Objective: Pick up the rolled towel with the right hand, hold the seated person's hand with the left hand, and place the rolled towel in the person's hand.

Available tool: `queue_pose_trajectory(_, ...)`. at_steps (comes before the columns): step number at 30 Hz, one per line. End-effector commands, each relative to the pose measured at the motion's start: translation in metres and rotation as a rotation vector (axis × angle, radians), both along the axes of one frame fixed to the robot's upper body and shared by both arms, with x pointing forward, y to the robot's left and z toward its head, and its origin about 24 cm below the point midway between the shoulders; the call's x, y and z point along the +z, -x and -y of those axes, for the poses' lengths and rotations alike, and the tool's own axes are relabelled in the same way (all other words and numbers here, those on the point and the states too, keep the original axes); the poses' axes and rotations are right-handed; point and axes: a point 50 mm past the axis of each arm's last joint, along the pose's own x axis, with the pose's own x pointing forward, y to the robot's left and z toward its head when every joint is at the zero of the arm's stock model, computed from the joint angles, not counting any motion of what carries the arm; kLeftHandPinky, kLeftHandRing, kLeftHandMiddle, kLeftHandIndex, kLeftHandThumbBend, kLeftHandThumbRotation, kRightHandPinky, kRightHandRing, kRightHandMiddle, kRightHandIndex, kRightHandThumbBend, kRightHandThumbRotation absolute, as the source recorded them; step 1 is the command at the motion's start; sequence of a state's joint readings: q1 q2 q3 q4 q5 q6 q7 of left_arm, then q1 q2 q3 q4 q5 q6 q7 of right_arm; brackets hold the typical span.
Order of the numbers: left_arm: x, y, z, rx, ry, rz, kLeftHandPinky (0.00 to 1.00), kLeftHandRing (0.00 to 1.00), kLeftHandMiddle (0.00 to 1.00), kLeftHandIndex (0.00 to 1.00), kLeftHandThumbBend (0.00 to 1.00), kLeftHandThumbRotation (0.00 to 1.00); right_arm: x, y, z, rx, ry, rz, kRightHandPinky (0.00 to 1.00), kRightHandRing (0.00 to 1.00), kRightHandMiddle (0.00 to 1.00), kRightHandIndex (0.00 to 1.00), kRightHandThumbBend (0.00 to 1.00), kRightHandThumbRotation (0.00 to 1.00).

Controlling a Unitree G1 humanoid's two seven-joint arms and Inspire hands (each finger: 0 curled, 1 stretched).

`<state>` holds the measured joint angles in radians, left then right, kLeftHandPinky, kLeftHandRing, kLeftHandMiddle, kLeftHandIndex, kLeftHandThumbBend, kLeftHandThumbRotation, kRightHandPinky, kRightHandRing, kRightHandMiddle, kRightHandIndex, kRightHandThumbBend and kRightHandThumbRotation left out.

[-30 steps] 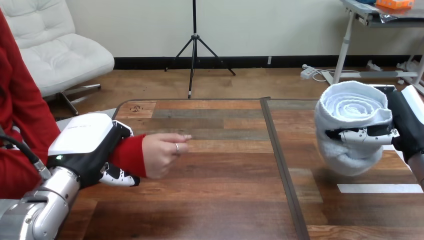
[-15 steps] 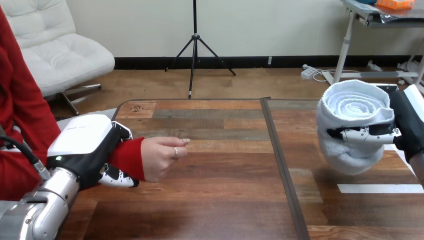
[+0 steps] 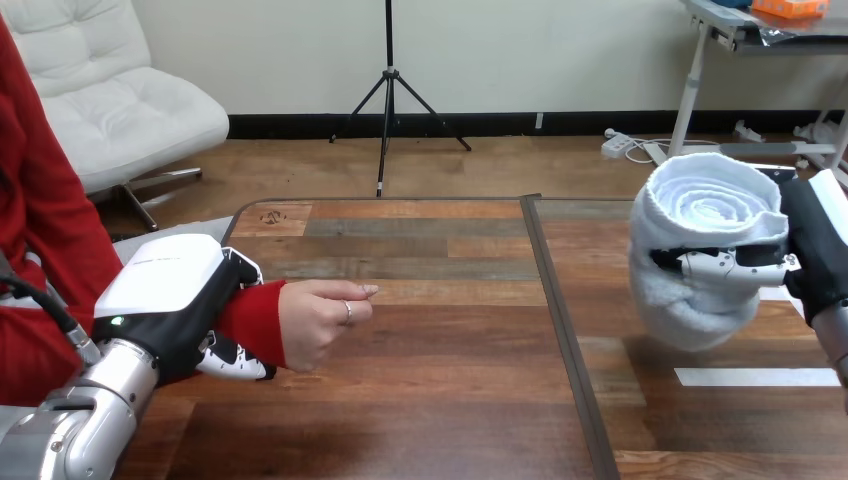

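The rolled towel (image 3: 700,240) hangs above the table (image 3: 450,380) near its right edge, spiral end up. We see our right hand (image 3: 815,255) gripping it, fingers (image 3: 735,266) wrapped across its side. Near the left edge our left hand (image 3: 165,300) curls its fingers round the person's wrist (image 3: 250,320), at the red sleeve. The person's hand (image 3: 318,320) is loosely closed, well apart from the towel.
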<state>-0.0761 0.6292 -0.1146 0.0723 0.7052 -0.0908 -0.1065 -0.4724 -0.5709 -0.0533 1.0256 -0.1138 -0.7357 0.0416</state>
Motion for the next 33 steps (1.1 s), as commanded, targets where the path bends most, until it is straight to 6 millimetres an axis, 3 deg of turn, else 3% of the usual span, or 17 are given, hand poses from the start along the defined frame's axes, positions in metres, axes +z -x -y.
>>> queue_pose_trajectory(1,0.027,-0.009,0.006,-0.027,0.014,0.106,0.28,0.33,0.37,0.35,0.71,0.00,0.028,-0.014,-0.014,0.027,-0.061,0.143,0.32,0.37,0.41,0.44,0.83,0.00)
queue_pose_trajectory(17,0.028,-0.011,0.009,-0.044,0.033,0.127,0.25,0.30,0.35,0.33,0.72,0.00,0.024,-0.023,-0.034,0.037,-0.138,0.129,0.28,0.33,0.39,0.43,0.82,0.00)
queue_pose_trajectory(33,0.033,-0.015,0.012,-0.062,0.028,0.138,0.24,0.30,0.34,0.33,0.73,0.00,0.028,-0.034,-0.062,0.071,-0.161,0.130,0.33,0.38,0.43,0.44,0.80,0.00)
